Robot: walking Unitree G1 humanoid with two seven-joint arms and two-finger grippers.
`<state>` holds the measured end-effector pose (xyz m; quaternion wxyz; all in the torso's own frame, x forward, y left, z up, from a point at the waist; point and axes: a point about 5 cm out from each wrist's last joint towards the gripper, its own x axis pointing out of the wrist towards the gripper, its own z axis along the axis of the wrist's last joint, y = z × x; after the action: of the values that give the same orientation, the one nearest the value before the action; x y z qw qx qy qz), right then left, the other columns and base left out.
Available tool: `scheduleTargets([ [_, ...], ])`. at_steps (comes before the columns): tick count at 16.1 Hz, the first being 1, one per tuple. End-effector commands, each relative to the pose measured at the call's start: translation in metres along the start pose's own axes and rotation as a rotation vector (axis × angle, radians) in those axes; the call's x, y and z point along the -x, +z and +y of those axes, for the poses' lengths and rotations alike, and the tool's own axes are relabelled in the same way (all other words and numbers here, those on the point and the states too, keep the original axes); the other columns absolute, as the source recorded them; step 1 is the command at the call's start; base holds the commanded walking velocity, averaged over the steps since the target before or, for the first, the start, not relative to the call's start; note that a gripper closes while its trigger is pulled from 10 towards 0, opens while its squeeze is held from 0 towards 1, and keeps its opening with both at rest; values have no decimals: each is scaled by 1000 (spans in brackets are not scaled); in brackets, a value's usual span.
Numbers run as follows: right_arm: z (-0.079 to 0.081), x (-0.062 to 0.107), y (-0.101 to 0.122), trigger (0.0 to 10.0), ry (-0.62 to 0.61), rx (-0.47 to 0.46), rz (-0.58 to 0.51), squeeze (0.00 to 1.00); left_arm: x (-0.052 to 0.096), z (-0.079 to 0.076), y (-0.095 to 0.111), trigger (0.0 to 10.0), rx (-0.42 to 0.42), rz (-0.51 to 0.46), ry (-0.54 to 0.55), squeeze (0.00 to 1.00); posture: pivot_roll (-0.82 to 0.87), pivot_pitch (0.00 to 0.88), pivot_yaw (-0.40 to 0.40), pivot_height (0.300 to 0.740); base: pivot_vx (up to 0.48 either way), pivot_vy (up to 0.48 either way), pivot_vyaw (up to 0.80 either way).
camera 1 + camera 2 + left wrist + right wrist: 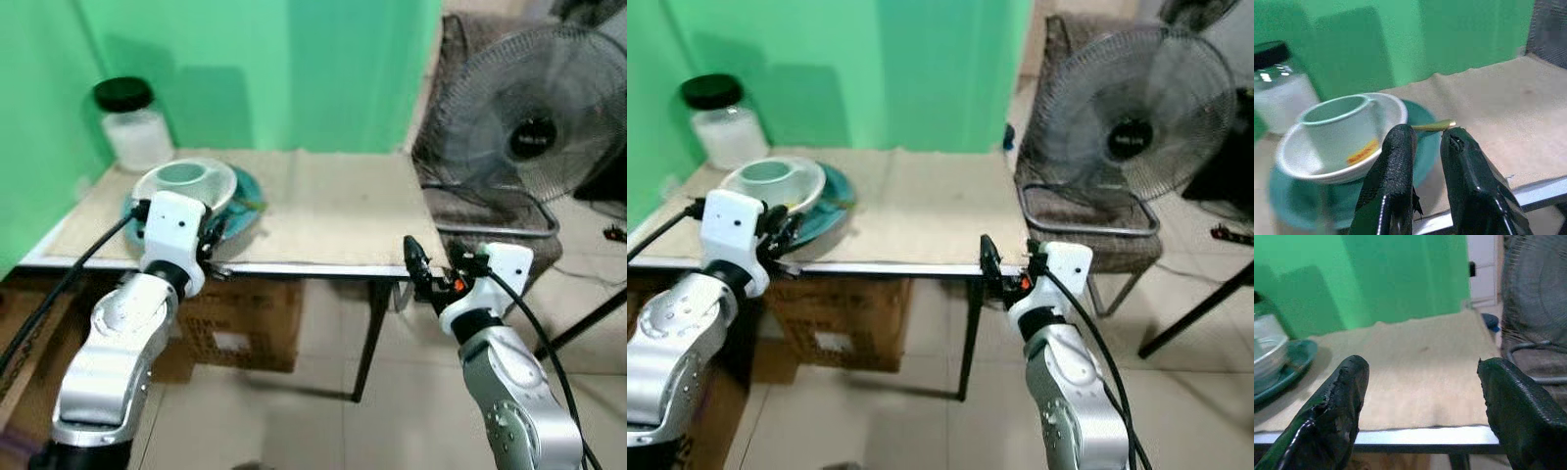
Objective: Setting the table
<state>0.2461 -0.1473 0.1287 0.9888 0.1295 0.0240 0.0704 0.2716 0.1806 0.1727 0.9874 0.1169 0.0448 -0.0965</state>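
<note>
Stacked cup (1339, 129), bowl (1288, 156) and plate (1426, 147) are sitting at desk's (323, 211) nine o'clock edge, likely rigid, slick, breakable; left gripper (1427, 142), jaws nearly closed and empty, is nearing the plate rim—best hold; right gripper (1420, 382) is gaping empty.

No words or numbers can be read here. The pale green cup (1339, 132) has a small orange and yellow mark on its side, maybe a label, but it is too blurry to read.

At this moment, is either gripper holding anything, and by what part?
Nothing is held. The left gripper sits narrowly open before the teal plate; the right gripper is wide open, short of the table.
</note>
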Motion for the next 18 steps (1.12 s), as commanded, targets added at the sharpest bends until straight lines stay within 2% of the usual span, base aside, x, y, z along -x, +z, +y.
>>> scheduleTargets([
  [1, 0, 0, 0, 10000, 7, -3, 6, 0, -5, 8, 7, 10000, -4, -26, 1, 0, 58, 0, 0, 740, 0, 0, 0],
  [2, 1, 0, 0, 10000, 16, -3, 9, 0, -6, 13, 10, 10000, 8, -35, 6, 0, 58, 0, 0, 740, 0, 0, 0],
  [3, 1, 0, 0, 10000, 21, -1, 10, 0, -6, 15, 12, 10000, 13, -39, 9, 220, 58, 0, 0, 740, 0, 0, 0],
  [4, 1, 0, 0, 10000, 21, -2, 11, 0, -6, 15, 12, 10000, 17, -38, 9, 882, 58, 0, 0, 740, 0, 0, 0],
  [6, 1, 0, -1, 10000, 22, -5, 17, 0, -7, 16, 10, 10000, 19, -21, 33, 820, 57, 0, 3, 740, 0, 0, 0],
  [7, 2, 0, -2, 10000, 34, 9, 25, 0, -6, 14, 10, 10000, 25, -19, 33, 710, 59, 0, 0, 740, 0, 0, 0],
  [8, 3, 0, -2, 10000, 46, 34, 29, 0, -6, 12, 10, 10000, 20, -24, 26, 694, 60, 0, -1, 740, 0, 0, 0],
  [9, 4, 0, -2, 10000, 57, 28, 34, 0, -6, 11, 11, 10000, 20, -31, 22, 686, 60, 0, -1, 740, 0, 0, 0],
  [12, 5, -1, -3, 10000, 73, 35, 42, 0, -5, 6, 12, 10000, 26, -45, 7, 694, 59, 0, -3, 740, 0, 0, 800],
  [14, 7, 0, -2, 10000, 90, 39, 37, 0, -5, 7, 13, 10000, 21, -46, 8, 690, 61, 0, -5, 740, 291, 0, 800],
  [18, 8, 0, 0, 10000, 96, 0, 25, 0, -4, 11, 14, 10000, 14, -51, 10, 706, 65, 0, -8, 740, 313, 0, 0],
])
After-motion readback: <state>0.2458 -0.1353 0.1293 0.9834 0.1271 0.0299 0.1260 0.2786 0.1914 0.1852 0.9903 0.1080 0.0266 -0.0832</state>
